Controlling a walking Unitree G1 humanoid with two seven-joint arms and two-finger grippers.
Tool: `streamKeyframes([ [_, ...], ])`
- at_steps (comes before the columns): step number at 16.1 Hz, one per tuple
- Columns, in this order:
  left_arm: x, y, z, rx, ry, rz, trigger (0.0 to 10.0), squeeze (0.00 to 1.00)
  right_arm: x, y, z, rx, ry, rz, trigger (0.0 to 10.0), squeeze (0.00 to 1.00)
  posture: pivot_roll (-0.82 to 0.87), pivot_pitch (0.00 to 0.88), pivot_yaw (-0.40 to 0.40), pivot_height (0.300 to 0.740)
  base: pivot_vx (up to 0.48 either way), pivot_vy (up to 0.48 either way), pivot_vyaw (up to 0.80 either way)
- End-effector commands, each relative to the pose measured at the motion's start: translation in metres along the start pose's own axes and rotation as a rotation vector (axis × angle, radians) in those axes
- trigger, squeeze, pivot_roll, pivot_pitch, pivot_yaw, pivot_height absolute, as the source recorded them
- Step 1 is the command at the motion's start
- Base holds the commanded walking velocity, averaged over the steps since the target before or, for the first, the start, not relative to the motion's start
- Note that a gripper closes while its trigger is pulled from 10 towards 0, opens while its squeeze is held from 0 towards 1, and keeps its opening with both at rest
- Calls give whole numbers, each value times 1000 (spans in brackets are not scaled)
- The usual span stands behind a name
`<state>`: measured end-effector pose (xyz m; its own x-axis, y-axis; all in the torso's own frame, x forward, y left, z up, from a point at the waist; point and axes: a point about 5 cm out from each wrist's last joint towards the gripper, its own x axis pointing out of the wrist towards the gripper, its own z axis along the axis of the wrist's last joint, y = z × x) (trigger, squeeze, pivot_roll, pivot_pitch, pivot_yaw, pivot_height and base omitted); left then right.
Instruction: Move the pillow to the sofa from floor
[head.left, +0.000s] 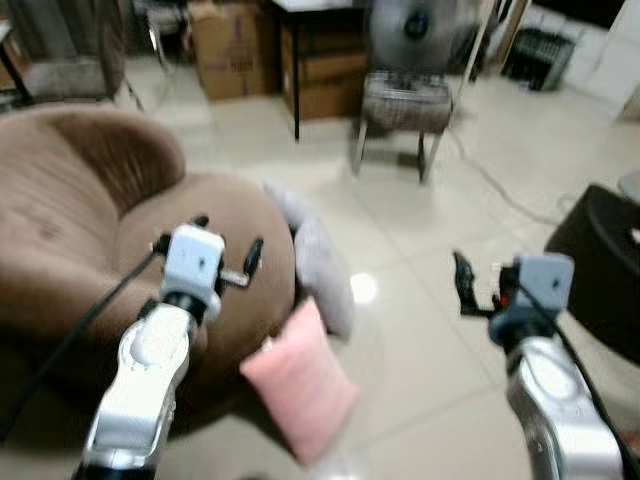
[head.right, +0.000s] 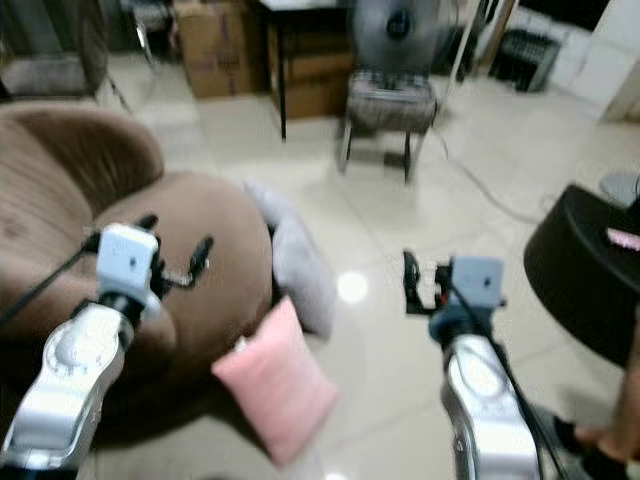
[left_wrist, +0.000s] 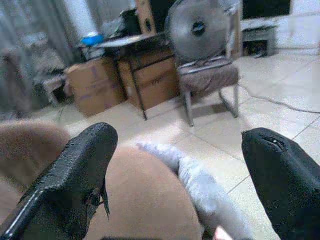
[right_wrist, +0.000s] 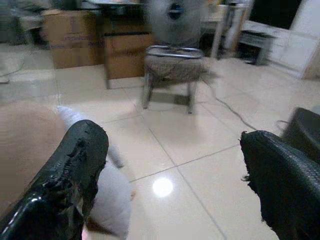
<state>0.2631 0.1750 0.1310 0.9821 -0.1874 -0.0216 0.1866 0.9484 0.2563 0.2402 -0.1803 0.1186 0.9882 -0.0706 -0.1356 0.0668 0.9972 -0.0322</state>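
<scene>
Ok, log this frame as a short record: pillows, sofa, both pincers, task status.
pink pillow: on the floor, leaning against the sofa's front
grey pillow: on the floor, against the sofa
sofa: brown, on the robot's left
left pincer: open, raised over the sofa's edge
right pincer: open, raised over bare tile
task status: no pillow held or on the sofa yet

Pillow (head.left: 300, 385): showing plain pink, lying beside the sofa.
Second cushion (head.left: 318, 262): showing pale grey.
Sofa (head.left: 70, 220): showing brown.
Floor (head.left: 440, 200): showing glossy cream tiles.
Boxes (head.left: 232, 45) beyond the sofa: showing cardboard brown.
Gripper fingers (left_wrist: 75, 175): showing black.
</scene>
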Motion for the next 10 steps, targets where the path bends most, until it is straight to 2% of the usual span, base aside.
streamKeyframes([
  [1,1,3,1,12,5,18,10000,843,4,2,0,-58,7,17,10000,0,35,0,21,740,0,0,0],
  [3,2,3,-2,25,10,33,10000,827,6,1,0,-135,-1,33,10000,0,33,0,19,740,0,0,0],
  [5,3,4,0,30,0,52,10000,482,8,-1,3,-93,-25,48,10000,0,34,0,16,740,0,0,0],
  [6,3,4,1,34,-8,60,10000,384,9,-1,5,-84,-32,54,10000,0,34,0,14,740,0,0,0],
  [7,4,4,1,35,-7,66,10000,153,10,-1,7,-77,-36,55,10000,0,35,0,11,740,0,0,0],
  [8,5,5,2,39,-12,72,10000,129,11,-1,7,-78,-38,56,10000,0,35,0,11,740,0,0,0],
  [10,6,6,1,47,-5,81,10000,149,12,1,6,-76,-39,64,10000,0,35,0,9,740,0,0,0],
])
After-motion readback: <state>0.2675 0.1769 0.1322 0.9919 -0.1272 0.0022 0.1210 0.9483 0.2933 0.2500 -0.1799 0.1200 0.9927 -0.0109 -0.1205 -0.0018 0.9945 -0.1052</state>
